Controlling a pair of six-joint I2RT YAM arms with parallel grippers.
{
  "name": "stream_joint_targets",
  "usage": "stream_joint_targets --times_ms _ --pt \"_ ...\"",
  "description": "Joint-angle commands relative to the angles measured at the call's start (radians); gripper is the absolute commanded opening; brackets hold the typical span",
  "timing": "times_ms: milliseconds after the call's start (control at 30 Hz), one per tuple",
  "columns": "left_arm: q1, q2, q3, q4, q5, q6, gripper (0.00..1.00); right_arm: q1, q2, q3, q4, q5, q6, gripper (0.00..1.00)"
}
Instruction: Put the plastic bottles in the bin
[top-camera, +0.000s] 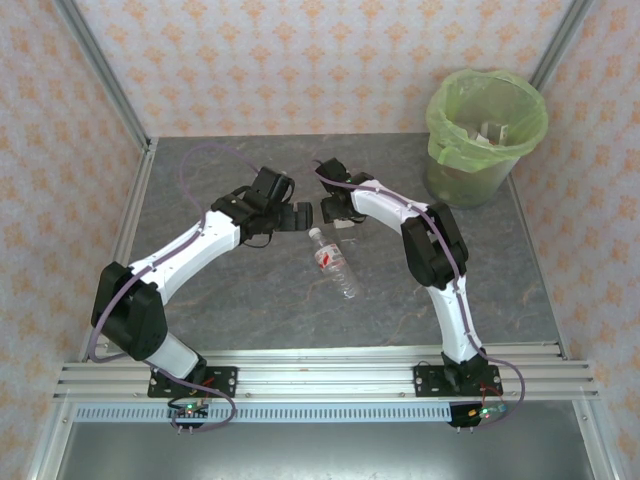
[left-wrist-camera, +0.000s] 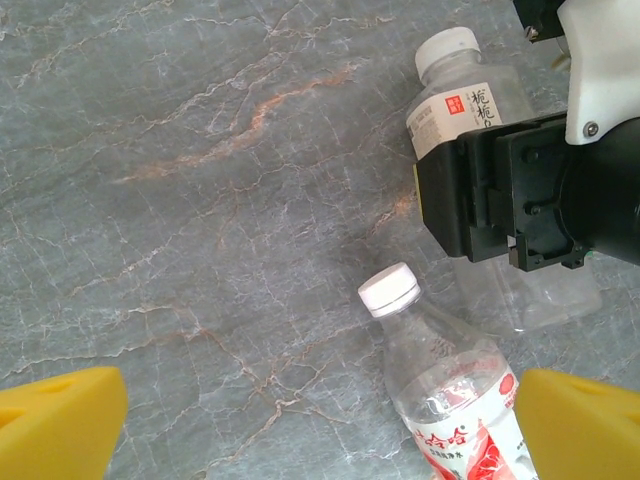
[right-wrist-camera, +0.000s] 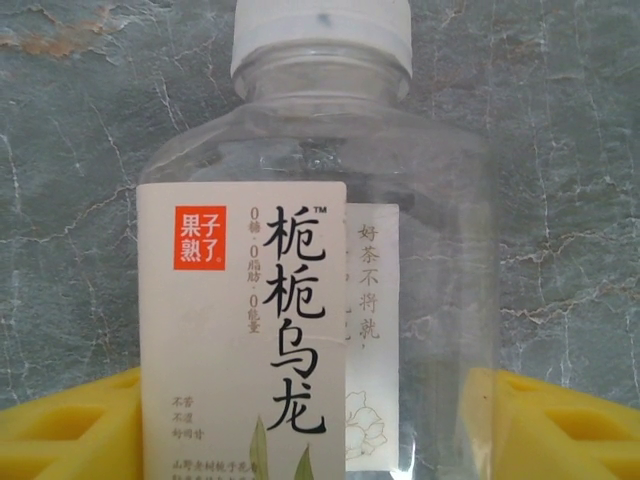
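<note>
Grasping white-label bottle (right-wrist-camera: 300, 300) | right gripper (right-wrist-camera: 305, 400) straddles it, squeeze unclear | left gripper (left-wrist-camera: 320, 400) wide | next: lift to bin (top-camera: 445, 140), 2 o'clock

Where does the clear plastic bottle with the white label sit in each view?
Top external: clear plastic bottle with the white label near centre, mostly under the right tool.
Left wrist: upper right, cap up.
Right wrist: centre, large, between yellow pads.
Shared landmark: the grey veined table top.

Red-label bottle (left-wrist-camera: 455, 405) between left hand's (left-wrist-camera: 320, 430) spread yellow fingers (left-wrist-camera: 60, 420), white-label bottle (left-wrist-camera: 462, 108) beyond
</note>
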Motion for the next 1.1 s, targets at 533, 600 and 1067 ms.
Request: stream_joint_targets --times_ms 533,600,1067 --pt "-0.009 -0.043 0.013 -0.03 -0.091 0.021 1.0 0.003 -0.376 -0.297 0.348 0.232 -0.084 0.61" --pt "-0.01 -0.039 0.013 -0.029 -0.09 0.017 1.0 0.003 -0.426 -0.351 0.431 0.25 -0.111 0.6" --pt "-0.014 -0.081 -0.064 0.121 0.116 0.05 1.0 -0.111 -0.636 -0.446 0.797 0.139 -0.148 0.58"
